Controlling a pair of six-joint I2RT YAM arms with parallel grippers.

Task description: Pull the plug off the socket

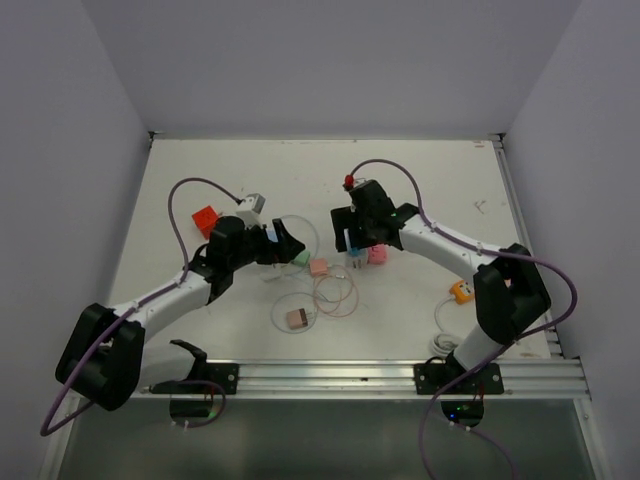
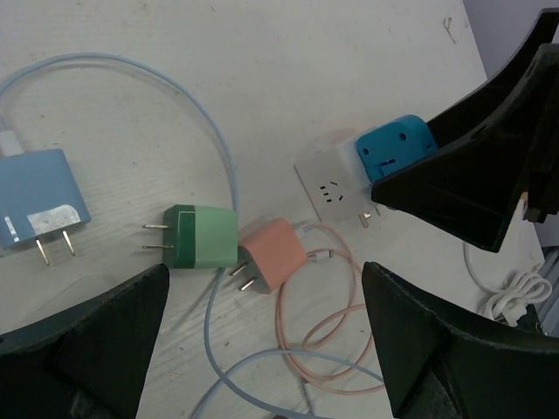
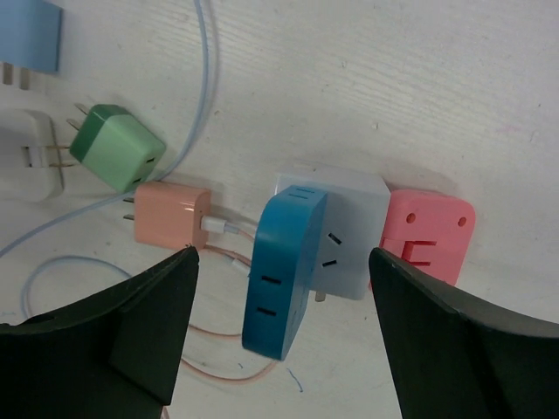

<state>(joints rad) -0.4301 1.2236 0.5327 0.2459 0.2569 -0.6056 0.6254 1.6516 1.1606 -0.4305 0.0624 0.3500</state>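
The right gripper [image 3: 281, 255] hangs with its fingers spread wide, one dark finger on either side of the blue plug [image 3: 284, 271] and neither touching it; only the finger ends show, the rest running off the bottom of the wrist view. The blue plug is seated in the white socket block [image 3: 354, 223], which lies on the bench [image 1: 300, 170] near its middle, and the plug's body covers the joint, so its pins cannot be seen. A pink adapter [image 3: 428, 231] sits tight against the block's other side; whether it is plugged in or only touching cannot be told, and its lower corner is behind the right-hand finger. Left of the plug lie a salmon charger [image 3: 170, 216] with a pink cable [image 3: 229, 255] in it, a green charger [image 3: 118, 147], a white charger [image 3: 26, 157] cut by the frame edge and a pale blue charger [image 3: 31, 30] cropped at the top corner. The left gripper [image 2: 264, 269] is likewise spread and holds nothing, poised over the green and salmon chargers; in its view a finger of the right gripper hides part of the blue plug. From overhead both grippers cover most of the cluster, the plug showing only as a thin strip of blue. A red block [image 1: 205, 218] and an orange object [image 1: 461, 291], too small to name, lie well apart
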